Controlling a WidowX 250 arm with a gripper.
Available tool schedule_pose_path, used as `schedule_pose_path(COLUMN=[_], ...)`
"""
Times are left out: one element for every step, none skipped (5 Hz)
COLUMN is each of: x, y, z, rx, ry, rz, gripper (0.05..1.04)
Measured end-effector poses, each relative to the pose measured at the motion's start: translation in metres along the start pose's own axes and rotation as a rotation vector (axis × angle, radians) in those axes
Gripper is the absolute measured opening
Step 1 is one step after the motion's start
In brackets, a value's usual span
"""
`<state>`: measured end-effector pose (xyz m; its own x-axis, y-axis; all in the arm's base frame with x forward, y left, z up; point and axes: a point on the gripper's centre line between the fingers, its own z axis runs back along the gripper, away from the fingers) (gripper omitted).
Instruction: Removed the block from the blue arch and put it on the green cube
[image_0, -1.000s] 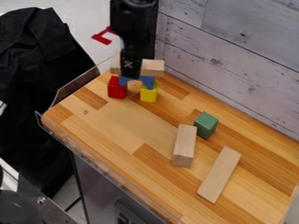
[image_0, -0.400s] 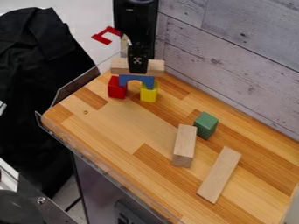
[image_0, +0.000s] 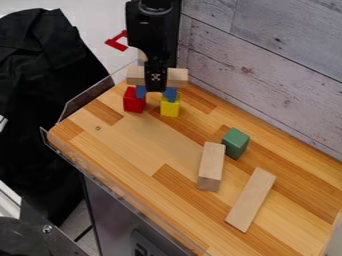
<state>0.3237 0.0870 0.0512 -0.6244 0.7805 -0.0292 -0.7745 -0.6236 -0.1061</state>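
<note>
The black gripper (image_0: 156, 82) hangs at the upper left of the table, in front of the middle of a light wooden block (image_0: 178, 77) that lies across the top of the blue arch (image_0: 172, 94). The arch rests on a red block (image_0: 133, 100) and a yellow block (image_0: 170, 105), its middle hidden behind the gripper. How the fingers stand cannot be made out. The green cube (image_0: 236, 143) sits apart, right of the table's middle.
An upright-looking wooden block (image_0: 211, 166) stands beside the green cube, and a flat plank (image_0: 251, 199) lies to its lower right. A plank wall (image_0: 267, 70) borders the wooden table (image_0: 133, 145) at the back right; a clear rim (image_0: 120, 196) runs along its front left.
Between the first two frames the gripper rose a little, uncovering the blue arch. It is now lower again, covering the arch's middle. The blocks have stayed where they were.
</note>
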Motion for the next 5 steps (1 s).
schedule_pose_path(x=[0.0027, 0.0036, 0.0028, 0.0009, -0.0010], y=[-0.0003, -0.0009, -0.0025, -0.0039, -0.0096], z=[0.0011, 0.0014, -0.0014, -0.0069, -0.0065], rx=[0.007, 0.007, 0.009, 0.018, 0.008], ry=[-0.004, -0.004, -0.006, -0.001, 0.003], rz=[0.009, 0.009, 0.006, 0.009, 0.012], gripper=[1.000, 1.000, 1.000, 1.000, 1.000])
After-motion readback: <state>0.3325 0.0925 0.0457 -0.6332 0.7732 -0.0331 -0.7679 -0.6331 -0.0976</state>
